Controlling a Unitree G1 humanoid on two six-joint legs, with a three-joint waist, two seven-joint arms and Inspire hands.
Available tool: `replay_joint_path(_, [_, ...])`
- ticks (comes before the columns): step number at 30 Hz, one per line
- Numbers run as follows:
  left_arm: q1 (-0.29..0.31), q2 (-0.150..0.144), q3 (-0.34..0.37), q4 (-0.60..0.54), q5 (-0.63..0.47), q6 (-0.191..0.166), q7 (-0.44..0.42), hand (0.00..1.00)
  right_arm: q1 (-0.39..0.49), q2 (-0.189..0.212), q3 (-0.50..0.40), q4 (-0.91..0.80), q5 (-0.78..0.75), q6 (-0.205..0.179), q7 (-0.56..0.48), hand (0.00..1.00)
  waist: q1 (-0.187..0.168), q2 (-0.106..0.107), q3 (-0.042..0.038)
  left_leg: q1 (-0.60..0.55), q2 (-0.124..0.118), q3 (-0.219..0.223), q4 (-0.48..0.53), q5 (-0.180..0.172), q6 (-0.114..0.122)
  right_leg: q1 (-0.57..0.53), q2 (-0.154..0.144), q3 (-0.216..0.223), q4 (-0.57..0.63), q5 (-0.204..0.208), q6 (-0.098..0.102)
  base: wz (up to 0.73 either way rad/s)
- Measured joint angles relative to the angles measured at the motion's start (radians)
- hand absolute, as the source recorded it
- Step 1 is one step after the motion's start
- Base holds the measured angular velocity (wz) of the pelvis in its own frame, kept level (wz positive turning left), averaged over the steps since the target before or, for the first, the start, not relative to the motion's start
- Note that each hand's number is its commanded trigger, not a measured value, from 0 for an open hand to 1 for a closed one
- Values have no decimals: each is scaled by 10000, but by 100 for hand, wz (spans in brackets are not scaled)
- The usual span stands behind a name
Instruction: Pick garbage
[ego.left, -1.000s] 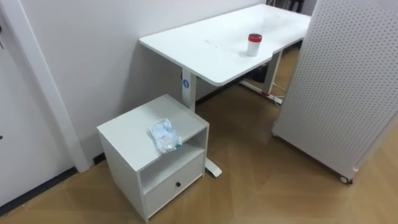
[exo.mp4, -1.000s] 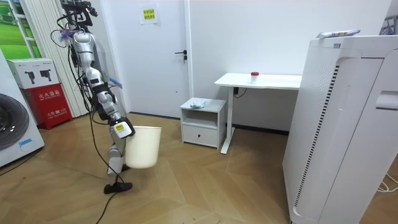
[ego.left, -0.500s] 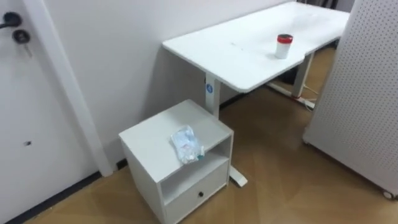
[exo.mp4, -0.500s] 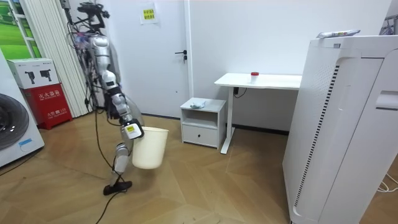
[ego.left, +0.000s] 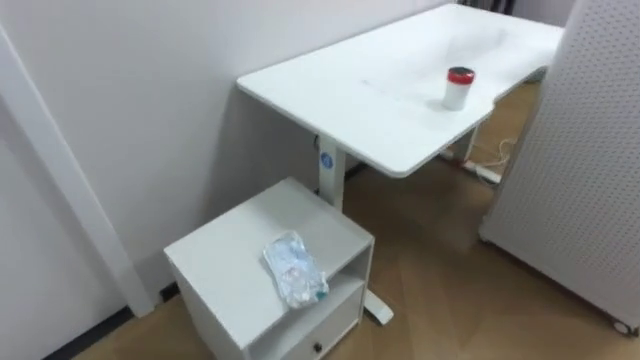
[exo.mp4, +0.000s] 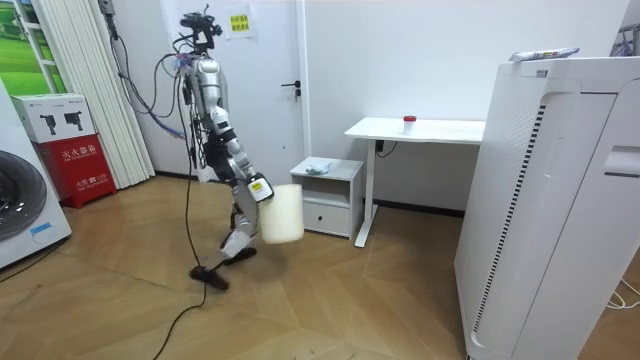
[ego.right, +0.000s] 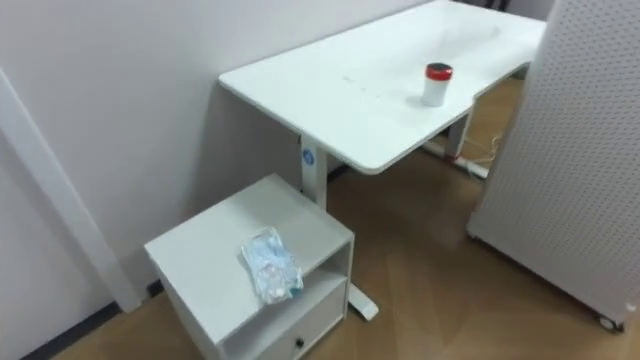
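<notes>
The trash (ego.left: 294, 270) lies ahead of me and low down, on the little cabinet (ego.left: 225, 250).
The white desk (ego.left: 370, 90) stands to the right, with the cabinet just beside it. The trash is a crumpled clear bag near the cabinet's front edge, and its long side points my way. My cream bin (exo.mp4: 282, 213) hangs between me and the cabinet. The hand (exo.mp4: 256, 188) at its rim looks like my right one, and it has a grip on the bin.

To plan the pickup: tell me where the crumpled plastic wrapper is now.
In the left eye view the crumpled plastic wrapper lies on top of the small white cabinet, near its front edge, lower left of the white desk.
</notes>
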Motion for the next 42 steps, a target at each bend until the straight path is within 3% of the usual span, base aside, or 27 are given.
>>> replay_joint_path(1, [-24,10,-145,-199,-70,-126,136,0,-90,0,7,-90,-11,-117,-3,100,-62,139,48,83,135,-123,-147,-10,-49,-466,255,-174,-844,-320,-31,9])
replay_joint_path(3, [-137,-26,-206,-508,-82,-279,266,0,-105,-7,95,-113,-8,-257,-6,100,-76,155,51,273,230,-203,-479,12,-156,-835,525,-208,-2852,-344,-45,17])
replay_joint_path(4, [-279,-45,-291,-564,-182,-399,338,0,-69,5,198,-72,88,-402,-1,100,-91,167,60,450,233,-360,-683,24,-237,-774,662,-206,-4544,-204,-59,34])
replay_joint_path(5, [-401,-83,-456,-583,-190,-478,491,0,-18,9,351,18,247,-589,-9,100,-114,199,43,686,261,-497,-856,11,-337,-640,842,-205,-5742,530,-17,44])
replay_joint_path(6, [-417,-109,-546,-602,-191,-539,563,0,25,8,430,44,313,-653,-12,100,-143,225,7,817,289,-566,-924,7,-404,-548,935,-210,-6031,997,-68,42])
replay_joint_path(7, [-366,-203,-622,-828,-183,-594,671,0,50,10,502,151,396,-749,-2,100,-271,261,-119,994,383,-707,-1071,31,-568,-278,1142,-242,-6299,1247,-47,25])
replay_joint_path(9, [-233,-243,-608,-1689,-116,-627,751,0,-41,25,557,195,300,-928,-2,100,-292,360,-74,1002,453,-960,-1177,157,-781,-49,1304,-349,-6553,1312,-164,11])
replay_joint_path(10, [-265,-234,-603,-2049,34,-721,885,0,-115,40,685,217,161,-1018,-10,100,-324,373,-58,921,485,-927,-1124,250,-927,73,1336,-154,-6785,1322,-180,24])
replay_joint_path(11, [-447,-231,-583,-2247,68,-891,1026,0,-213,52,743,421,145,-1086,-9,100,-396,141,87,407,542,-998,-501,277,-1113,257,1279,536,-7091,1339,-172,39])
replay_joint_path(12, [-598,-239,-596,-2285,72,-1011,1118,0,-251,32,786,548,160,-1144,9,100,-438,142,65,116,501,-1084,-641,307,-1156,289,1282,956,-7206,1384,-99,82])
replay_joint_path(13, [-1105,-240,-717,-2437,105,-1184,1253,0,-338,4,747,754,172,-1325,19,100,-596,149,64,-552,464,-1347,-1441,685,-1108,178,1265,1510,-7279,1389,-7,66])
replay_joint_path(14, [-1540,-181,-895,-2541,190,-1402,1553,0,-518,62,712,1080,160,-1319,18,100,-413,29,58,-836,494,-986,-1348,1440,-849,-145,1199,1553,-7104,1248,201,37])
replay_joint_path(16, [-1793,-129,-985,-2518,189,-1627,2020,0,-906,52,891,1172,-63,-1307,155,100,-277,-46,96,-843,542,-545,-1333,1439,-815,-373,1201,1037,-7092,1266,175,-51])
replay_joint_path(17, [-1951,-116,-982,-2514,182,-1630,2240,0,-1210,35,993,1176,-224,-1327,246,100,-306,22,138,-878,557,-532,-1290,1424,-817,-473,1148,477,-7101,1375,24,-61])
replay_joint_path(19, [-2548,-115,-1113,-2301,157,-1726,2486,0,-1581,-82,1398,1197,-435,-1310,229,100,-388,174,225,-1099,558,-627,-1134,1361,-828,-560,1124,214,-7101,1424,-2,-33])
replay_joint_path(20, [-3061,-111,-1281,-1934,38,-1873,2654,0,-1692,-114,1684,1192,-513,-1304,197,100,-484,273,275,-1195,561,-654,-1135,1338,-827,-709,1129,205,-7015,1424,-2,-14])
replay_joint_path(24, [-4064,13,-1343,-1417,-201,-2311,2966,0,-1941,-117,1951,992,-574,-1315,186,100,-731,377,361,-1860,634,-625,-724,1225,-828,-1650,1148,287,-6293,1367,-90,-15])
replay_joint_path(27, [-4532,154,-1368,-1053,-392,-2411,3282,0,-2156,-121,2095,816,-529,-1441,206,100,-1047,397,531,-2441,742,-587,-195,983,-820,-2323,1170,294,-5661,1302,-181,-18])
replay_joint_path(35, [-5036,331,-1960,-700,-380,-2746,4038,0,-2314,-118,2644,404,198,-1909,191,100,-1673,421,590,-3958,1074,-411,836,903,-821,-3796,1353,412,-5104,1385,-348,-11])
replay_joint_path(39, [-5352,528,-2286,-525,-380,-2796,4231,0,-2394,-136,2847,375,420,-2057,207,100,-1756,475,634,-4377,1193,-418,1084,888,-843,-4138,1452,372,-5064,1457,-419,-4])
replay_joint_path(42, [-5728,621,-2452,-517,-390,-2795,4545,0,-2412,-305,2876,21,681,-2102,200,100,-1752,607,721,-4833,1264,-414,1304,831,-835,-4552,1499,380,-4939,1476,-445,-4])
